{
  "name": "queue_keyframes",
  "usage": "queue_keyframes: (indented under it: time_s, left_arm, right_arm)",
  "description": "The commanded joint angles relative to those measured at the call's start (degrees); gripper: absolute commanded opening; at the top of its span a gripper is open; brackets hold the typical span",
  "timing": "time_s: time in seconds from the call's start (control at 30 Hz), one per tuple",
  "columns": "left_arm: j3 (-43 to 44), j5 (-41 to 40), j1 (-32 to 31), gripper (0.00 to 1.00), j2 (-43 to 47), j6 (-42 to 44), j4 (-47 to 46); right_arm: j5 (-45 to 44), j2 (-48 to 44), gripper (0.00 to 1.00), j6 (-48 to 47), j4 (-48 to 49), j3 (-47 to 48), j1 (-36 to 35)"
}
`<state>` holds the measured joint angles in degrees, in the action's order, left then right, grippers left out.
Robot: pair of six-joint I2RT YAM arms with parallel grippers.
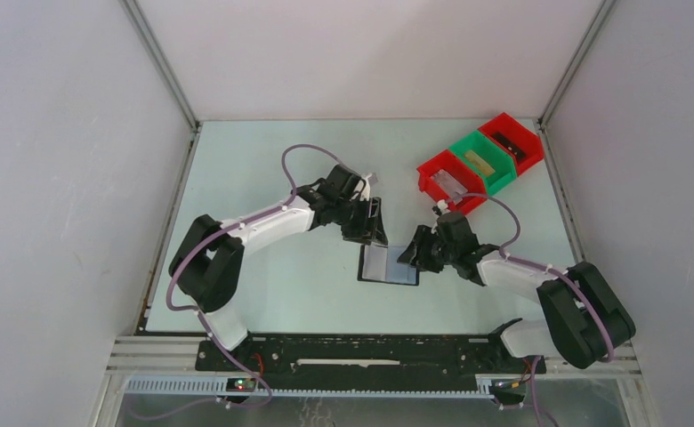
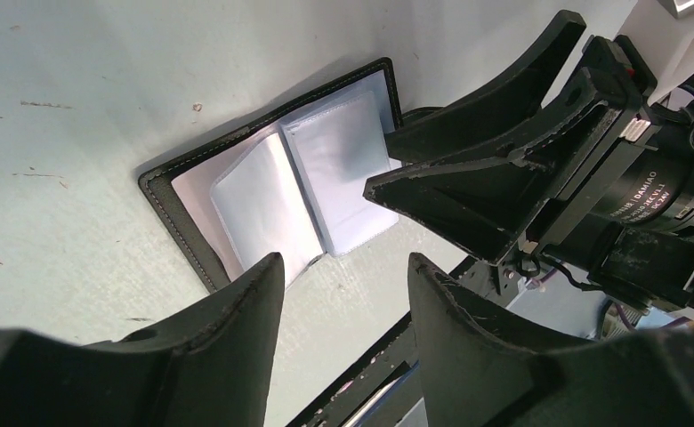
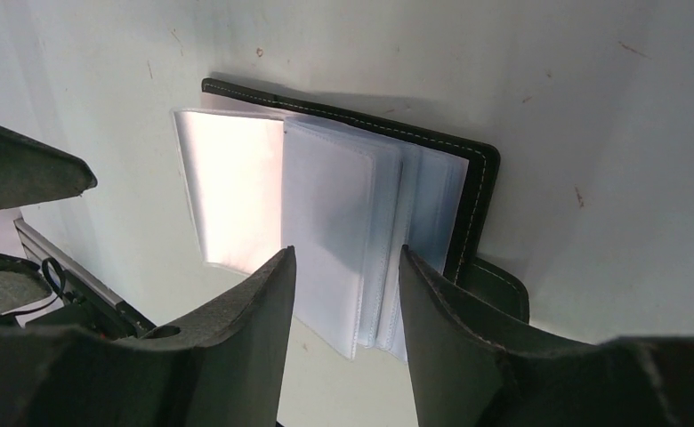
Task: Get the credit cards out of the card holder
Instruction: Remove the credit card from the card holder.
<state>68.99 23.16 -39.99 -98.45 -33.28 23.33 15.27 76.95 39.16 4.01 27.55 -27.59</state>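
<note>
The black card holder (image 1: pixel 386 265) lies open and flat on the table between the two grippers. Its pale whitish plastic sleeves lie fanned, seen in the left wrist view, with the black cover (image 2: pixel 179 218) around them. In the right wrist view the sleeves (image 3: pixel 326 205) lie over the holder's cover, and its strap tab (image 3: pixel 496 286) sticks out. My left gripper (image 1: pixel 372 228) is open and empty just behind the holder (image 2: pixel 343 267). My right gripper (image 1: pixel 412 253) is open and empty at the holder's right edge, its fingers straddling the sleeve edges (image 3: pixel 348 258).
Three plastic bins stand in a row at the back right: a red bin (image 1: pixel 450 182), a green bin (image 1: pixel 483 162) and another red bin (image 1: pixel 515 140), each holding small items. White walls enclose the table. The black mounting rail (image 1: pixel 370 351) runs along the near edge.
</note>
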Motion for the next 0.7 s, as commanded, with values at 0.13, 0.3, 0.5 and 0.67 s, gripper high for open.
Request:
queue_keyframes:
  time_s: [0.13,0.3,0.5,0.67]
  left_arm:
    - [-1.6,0.7,0.0,0.62,2.0,1.9,0.9]
    - [-1.9,0.0,0.0,0.66,2.4,2.0,1.4]
    - [-1.7,-0.3,0.0,0.69,3.0,2.0,1.9]
    - [-1.6,-0.1,0.0,0.70,3.2,2.2,2.1]
  right_arm:
    - [-8.0,-4.6,0.55,0.7,-2.5,-0.3,-2.9]
    - [-11.6,-8.7,0.56,-0.2,-5.4,-0.3,-3.9]
    - [-9.2,-6.7,0.56,-0.1,-3.1,-0.3,-4.5]
    - [-7.2,-3.0,0.56,0.3,0.0,-0.3,-5.0]
